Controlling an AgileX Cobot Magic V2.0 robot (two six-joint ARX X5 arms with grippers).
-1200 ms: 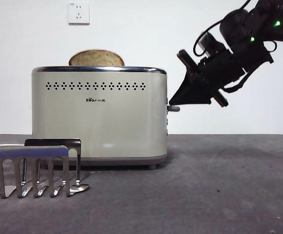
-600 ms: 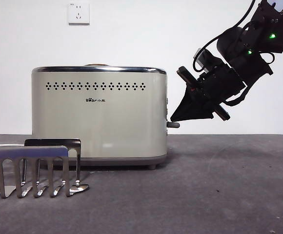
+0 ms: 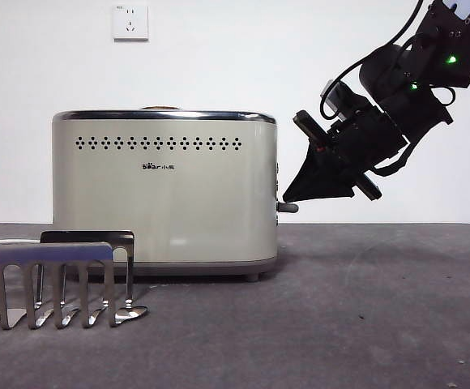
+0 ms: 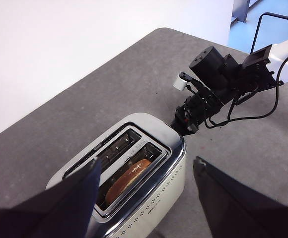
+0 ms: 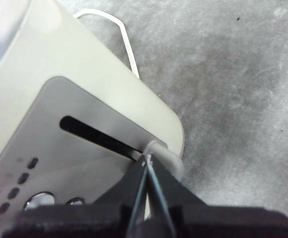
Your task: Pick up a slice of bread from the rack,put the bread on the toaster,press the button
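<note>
One slice of bread (image 4: pixel 128 177) sunk in my toaster's (image 3: pixel 164 190) slot near the table's back edge, right gripper (image 5: pixel 147 161) pinched closed, tips on the grey lever (image 5: pixel 163 156) at its low end, left gripper (image 4: pixel 146 173) spread wide above, rack (image 3: pixel 65 279) near the front-left corner

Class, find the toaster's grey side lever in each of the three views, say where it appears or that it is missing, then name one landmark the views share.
Front view: the lever sticks out low on the toaster's right end, just under the right gripper.
Left wrist view: not visible; the right gripper covers that end of the toaster.
Right wrist view: the lever sits at the slot's end, against the gripper's shut tips.
Shared landmark: the toaster's cream body.
</note>
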